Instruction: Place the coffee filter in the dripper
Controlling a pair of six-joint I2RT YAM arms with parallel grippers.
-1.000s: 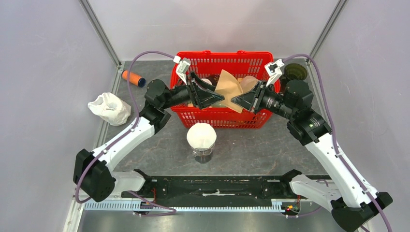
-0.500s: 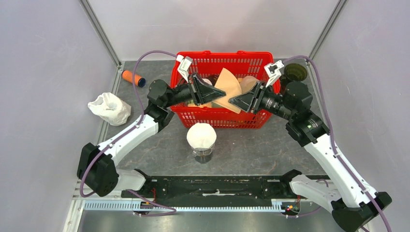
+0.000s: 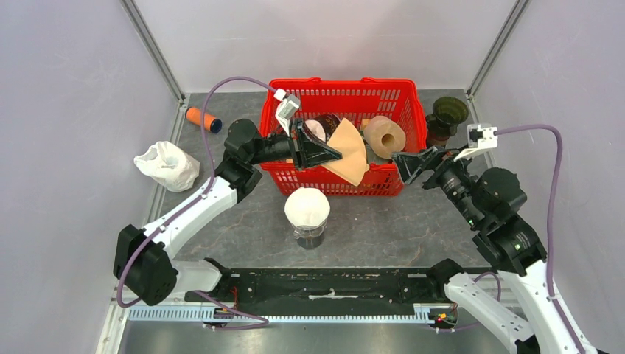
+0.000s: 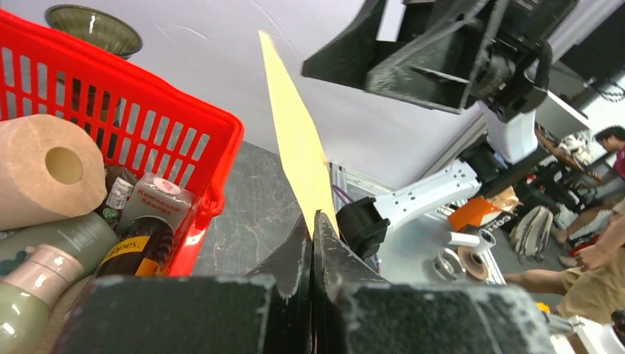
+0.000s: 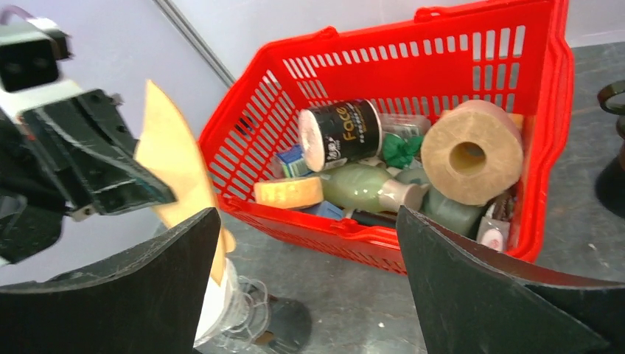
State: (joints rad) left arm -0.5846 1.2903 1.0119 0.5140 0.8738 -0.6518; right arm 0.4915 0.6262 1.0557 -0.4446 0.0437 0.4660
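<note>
Left gripper (image 3: 335, 155) is clamped on one edge of the coffee filter (image 3: 350, 151). The left wrist view shows both fingers (image 4: 287, 258) pressed together, with the tan paper pinched between them and standing up edge-on. The filter is a folded tan fan, held in the air over the front wall of the red basket (image 3: 339, 85) at the centre of the top frame. Right gripper (image 3: 407, 168) is spread wide with nothing between its fingers. It sits just right of the basket's front right corner, apart from the filter. The white dripper (image 3: 307, 206) stands on a glass server (image 3: 308, 236) on the table (image 3: 413, 221), just below the basket in the top frame and clear of the filter. The basket holds a brown paper roll (image 3: 385, 135), a pale green bottle (image 5: 368, 188) and a black can (image 5: 343, 133). A dark goblet (image 3: 449, 112) stands right of the basket. An orange cylinder (image 3: 203, 118) and a crumpled white bag (image 3: 166, 164) lie at the left.
</note>
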